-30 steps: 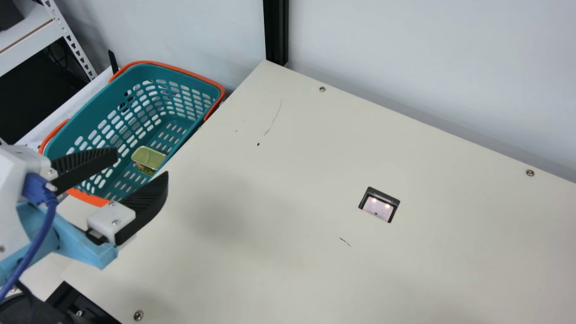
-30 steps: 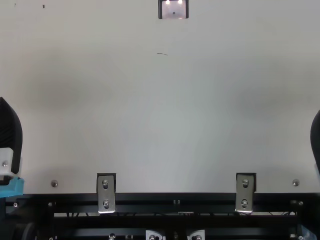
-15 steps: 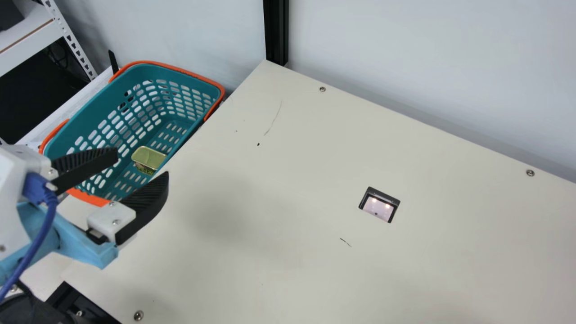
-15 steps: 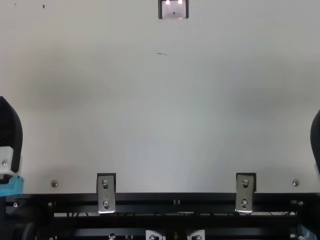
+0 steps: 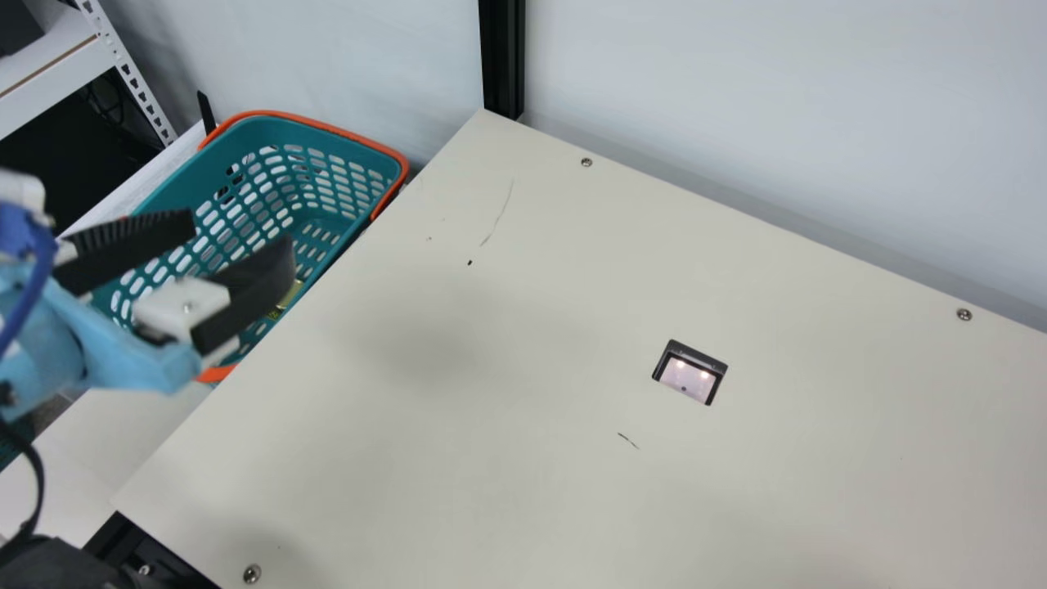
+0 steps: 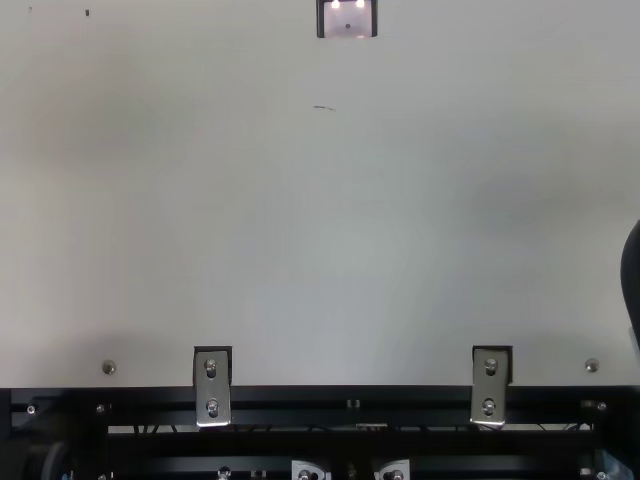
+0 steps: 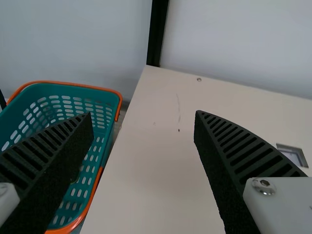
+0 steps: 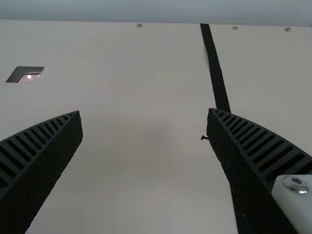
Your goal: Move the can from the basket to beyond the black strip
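Note:
My left gripper [image 5: 242,232] hangs open over the near part of the teal basket [image 5: 327,129] in the main view. A sliver of the gold-green can [image 5: 288,298] peeks out past one finger, low inside the basket; the rest is covered. In the left wrist view, the open left gripper [image 7: 144,116] has nothing between its fingers, and the basket [image 7: 97,88] lies behind one of them. Part of my right gripper [image 6: 632,280] enters at the top view's right edge. Seen from its own wrist, the right gripper [image 8: 145,112] is open and empty, with the black strip [image 8: 215,68] running behind one finger.
A dark-framed recess [image 5: 689,373] is set in the cream table [image 5: 507,458]. A black post [image 5: 501,57] stands at the table's far corner by the wall. White shelving [image 5: 82,49] rises behind the basket. Metal brackets [image 6: 212,386] line the near edge.
The left gripper has moved up in the main view, now overlapping the basket and covering most of the can, and has left the top view. Its fingers remain apart. The right one has kept still.

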